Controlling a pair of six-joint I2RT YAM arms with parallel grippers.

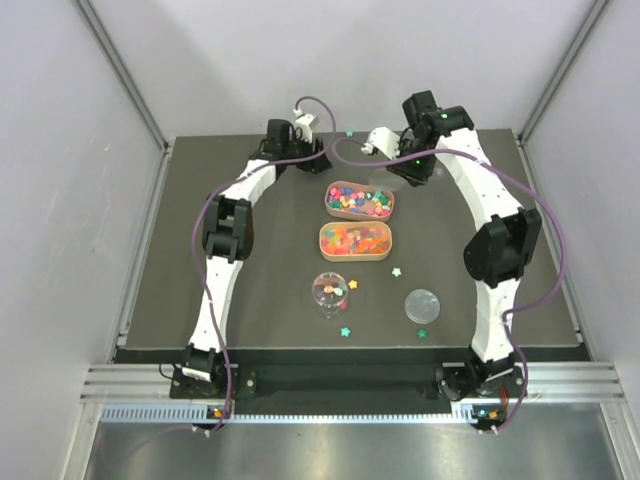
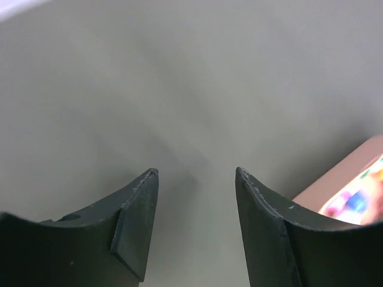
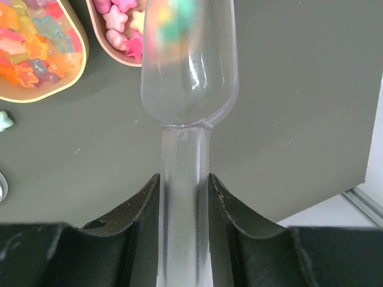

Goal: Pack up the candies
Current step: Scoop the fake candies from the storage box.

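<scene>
Star-shaped candies fill two oval trays: a pink one [image 1: 359, 199] and an orange-rimmed one [image 1: 355, 240] nearer the arms. A few candies lie in the clear round jar [image 1: 328, 292], which stands upright in front of the trays. My right gripper [image 3: 184, 179] is shut on the handle of a clear scoop [image 3: 188, 72], held behind the pink tray's right end [image 1: 405, 168]. A few blurred candies [image 3: 173, 18] show through the scoop's empty bowl. My left gripper [image 2: 196, 173] is open with nothing between its fingers, low over bare table left of the pink tray [image 2: 353, 191], at the back [image 1: 315, 158].
The jar's round lid [image 1: 422, 304] lies flat to the jar's right. Loose stars lie on the dark mat [image 1: 250, 290]: one by the orange tray [image 1: 396, 271], one beside the jar [image 1: 352, 284], two near the front edge [image 1: 345, 331] and one at the back [image 1: 349, 132].
</scene>
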